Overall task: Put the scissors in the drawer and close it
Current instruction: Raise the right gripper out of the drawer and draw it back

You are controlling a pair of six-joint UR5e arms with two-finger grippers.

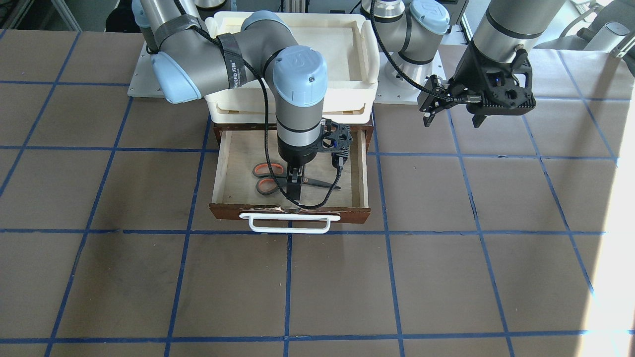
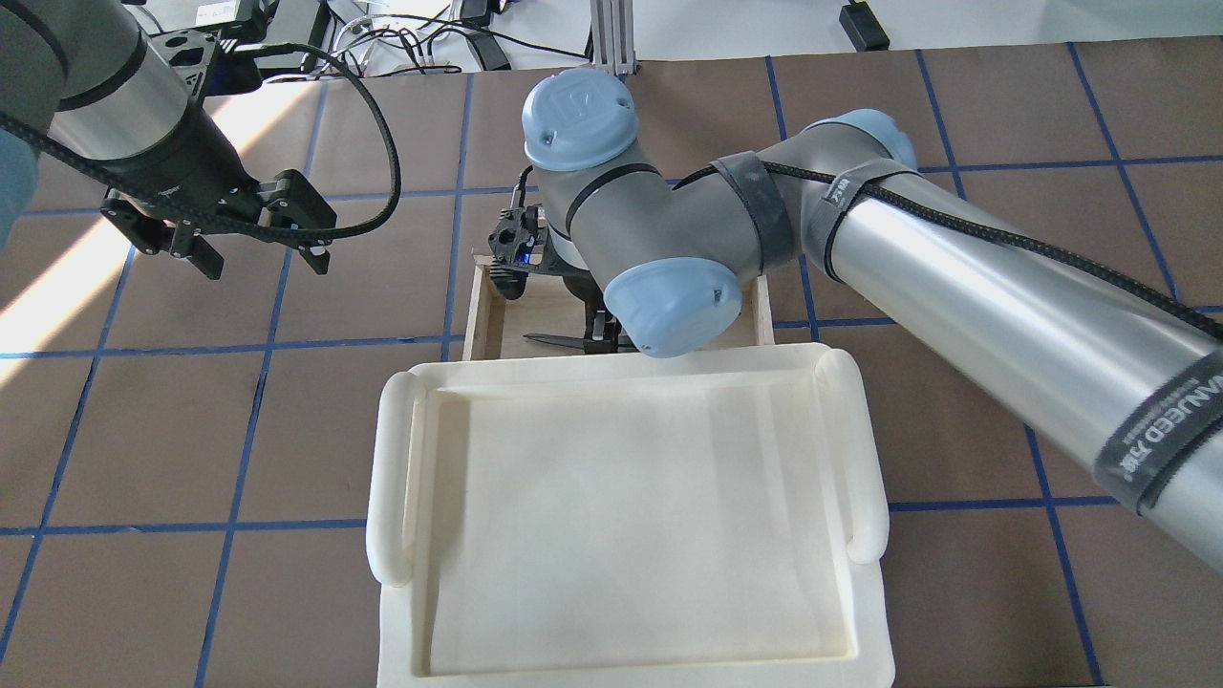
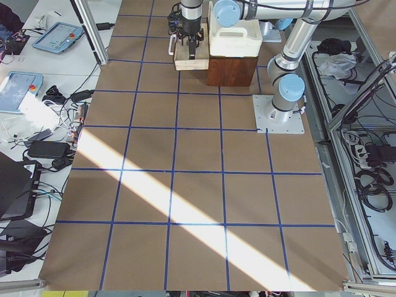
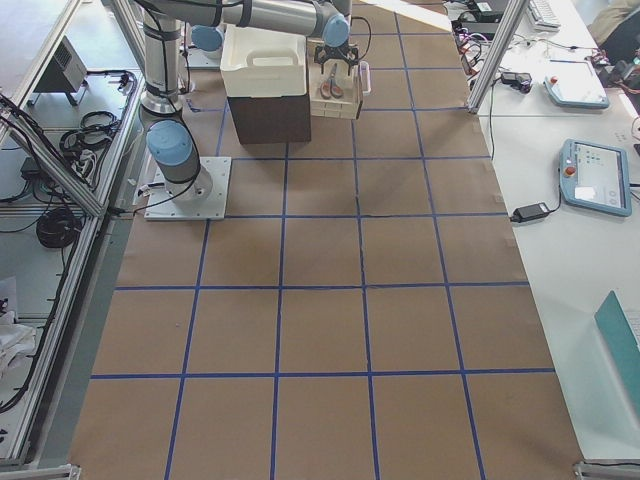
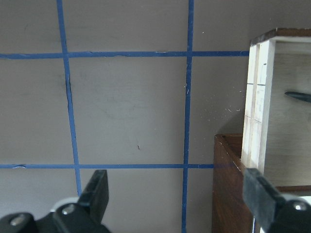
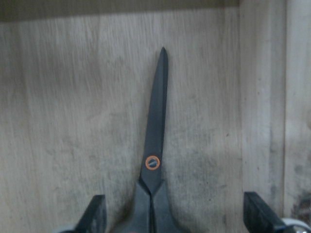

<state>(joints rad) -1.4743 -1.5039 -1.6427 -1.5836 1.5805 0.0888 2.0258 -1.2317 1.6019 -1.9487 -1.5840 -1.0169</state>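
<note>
**Front-facing view.** The pair of scissors with orange-red and grey loop handles and dark metal blades (image 1: 270, 178) lies flat on the pale plywood floor of the wide wooden drawer with a dark reddish-brown front and white bar handle (image 1: 347, 214). The drawer stands pulled out. The right gripper (image 1: 295, 187) points straight down over the scissors' pivot, inside the drawer; you cannot read its jaws from here. The left gripper (image 1: 452, 118) hangs well apart over the brown table with its blue tape grid (image 1: 446, 277), jaws wide and empty. It is probably parked there to leave the drawer free.

**Overhead view.** The right arm's elbow hides most of the drawer. Only a blade tip shows, just beyond the cream-white plastic tray (image 2: 392, 478).

**Side views.** The drawer juts from the dark brown cabinet (image 3: 232, 71) that carries the tray. Everything else is too small to judge.

**Left wrist view.** You see only table between the widely spread fingers, with the drawer's side wall at the right edge.

**Right wrist view.** The closed blades rest on the wood between wide-set fingers (image 6: 95, 216), and neither finger is seen touching them. The scissors appear to be placed. Before you push the front shut, lift the right gripper and its black cable (image 1: 325, 198) clear of the drawer, or they will foul it.
</note>
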